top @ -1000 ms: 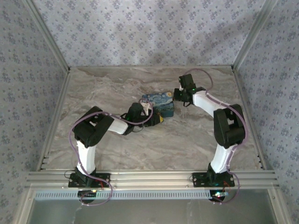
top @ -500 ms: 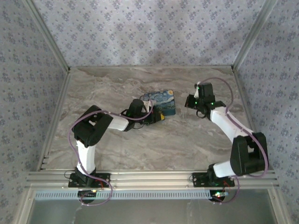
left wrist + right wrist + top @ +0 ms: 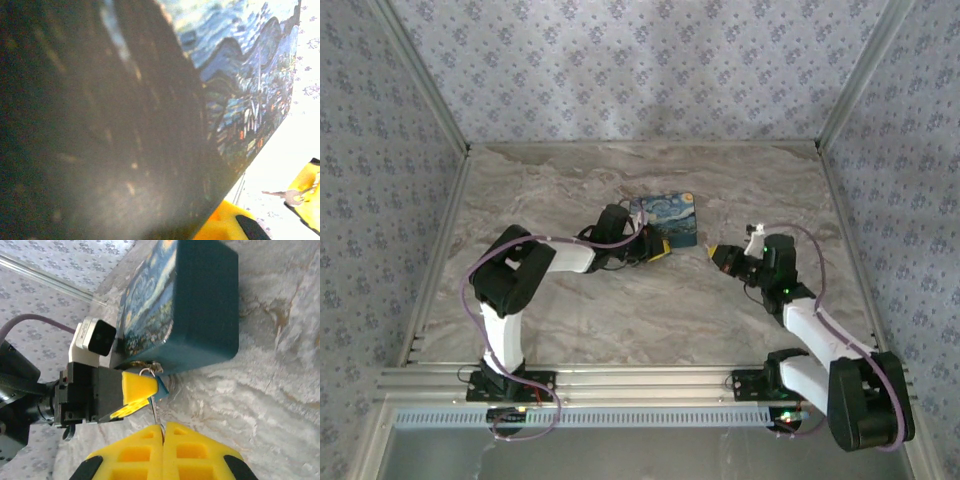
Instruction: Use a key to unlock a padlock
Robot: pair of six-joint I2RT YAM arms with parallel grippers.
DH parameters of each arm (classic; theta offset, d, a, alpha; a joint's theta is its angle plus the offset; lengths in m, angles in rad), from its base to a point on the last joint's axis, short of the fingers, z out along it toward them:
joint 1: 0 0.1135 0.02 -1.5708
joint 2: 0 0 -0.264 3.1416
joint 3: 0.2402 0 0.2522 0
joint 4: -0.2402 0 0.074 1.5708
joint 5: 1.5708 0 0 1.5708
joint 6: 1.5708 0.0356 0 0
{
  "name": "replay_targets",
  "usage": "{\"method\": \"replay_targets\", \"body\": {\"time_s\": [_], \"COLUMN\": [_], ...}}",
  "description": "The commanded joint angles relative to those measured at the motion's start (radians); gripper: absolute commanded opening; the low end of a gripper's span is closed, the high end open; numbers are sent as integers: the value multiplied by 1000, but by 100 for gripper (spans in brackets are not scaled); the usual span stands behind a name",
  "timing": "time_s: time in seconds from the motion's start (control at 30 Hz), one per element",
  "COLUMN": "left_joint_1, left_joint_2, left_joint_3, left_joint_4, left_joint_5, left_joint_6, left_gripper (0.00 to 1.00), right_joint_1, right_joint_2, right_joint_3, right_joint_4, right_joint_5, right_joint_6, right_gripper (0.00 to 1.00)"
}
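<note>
Right wrist, key [image 3: 154, 414] pinched in right jaws

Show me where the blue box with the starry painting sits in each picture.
Top external: blue box near the centre, just beyond the left gripper.
Left wrist: its painted face, very close, upper right.
Right wrist: upper middle, plain teal side facing the camera.
Shared landmark: the left gripper's yellow finger beside the box.
</note>
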Motion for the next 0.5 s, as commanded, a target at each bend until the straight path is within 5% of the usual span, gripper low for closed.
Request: {"method": "replay_targets", "body": {"time_s": [0.0,0.47], "left_joint_1": [8,11], "left_joint_2": [-34,-45], "left_joint_3": [28,68], "left_joint_4": [-46,-73], "left_joint_5": [31,41], "left_joint_6": [-40,-57], "left_gripper": [0,0], "right_joint_1": [-5,120], "right_joint_2": [19,233], "right_joint_3": [-62,-153], "right_joint_4": [233,597], "right_joint_5": [-88,35], "right_joint_6": [141,347], "right_gripper": [0,0]}}
